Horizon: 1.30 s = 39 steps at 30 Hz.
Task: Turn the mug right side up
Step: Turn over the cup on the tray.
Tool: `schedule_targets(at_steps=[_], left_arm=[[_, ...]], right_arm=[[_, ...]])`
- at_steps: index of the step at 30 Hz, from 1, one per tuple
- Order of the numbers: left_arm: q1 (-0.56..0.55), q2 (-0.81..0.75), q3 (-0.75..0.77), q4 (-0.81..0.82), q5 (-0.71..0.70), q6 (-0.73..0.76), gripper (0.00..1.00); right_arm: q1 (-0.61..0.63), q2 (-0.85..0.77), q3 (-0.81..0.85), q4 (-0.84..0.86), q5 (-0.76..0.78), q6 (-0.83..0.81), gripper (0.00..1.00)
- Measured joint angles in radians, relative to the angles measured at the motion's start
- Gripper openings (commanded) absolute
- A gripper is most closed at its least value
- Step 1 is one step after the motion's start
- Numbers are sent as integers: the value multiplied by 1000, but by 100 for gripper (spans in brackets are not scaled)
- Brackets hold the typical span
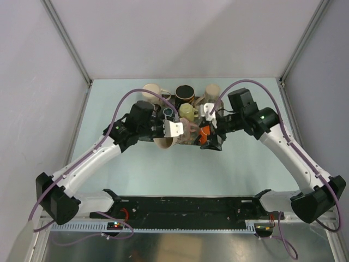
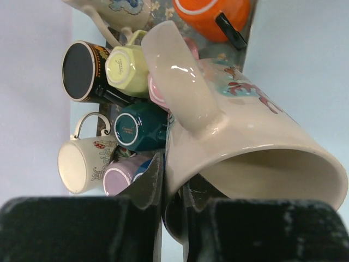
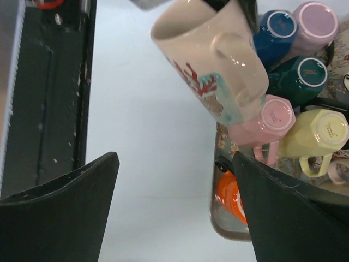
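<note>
Tray (image 3: 214,217) packed with other mugs (image 3: 305,81) is our landmark. Our mug (image 2: 256,142) hangs tipped sideways at the tray's near edge, its wall pinched by our left gripper (image 2: 170,180), clamped tight. Our right gripper (image 3: 174,158) gapes wide, holding nothing, over that same edge.
</note>
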Motion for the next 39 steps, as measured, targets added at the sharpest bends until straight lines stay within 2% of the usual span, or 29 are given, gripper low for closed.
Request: schedule_targets(at_steps=[3,7,17,23,25,27,28,29,34,36,39], left_arm=[[1,-22,0,-56,5,59,0],[1,-42,0,-110,21,129,0],[-4,-73,0,-193,71,185,0],[-29,-84,0,-195,100,160,0],[-34,-84,-1,-197,105,149,0],[-35,-90,-5,-202,104,131,6],[-35,-90,-5,-203,101,125,12],[-34,-92,-6,-200,93,103,18],[-36,-124,-44,-168,65,34,52],[-35,-141,-73,-127,34,-6,62],[-26,-164,-121,-58,-5,-106,68]], right_arm=[[53,25,0,-38,68,-99,85],[114,70,0,-33,139,-151,83],[183,146,0,113,174,-97,75],[234,188,0,201,167,-36,57],[247,204,0,217,150,-21,43],[251,211,0,225,139,-11,20],[251,213,0,225,134,-8,10],[252,213,0,229,127,-22,5],[257,212,-9,238,100,6,0],[250,208,-21,254,101,42,0],[226,195,-47,269,106,91,0]])
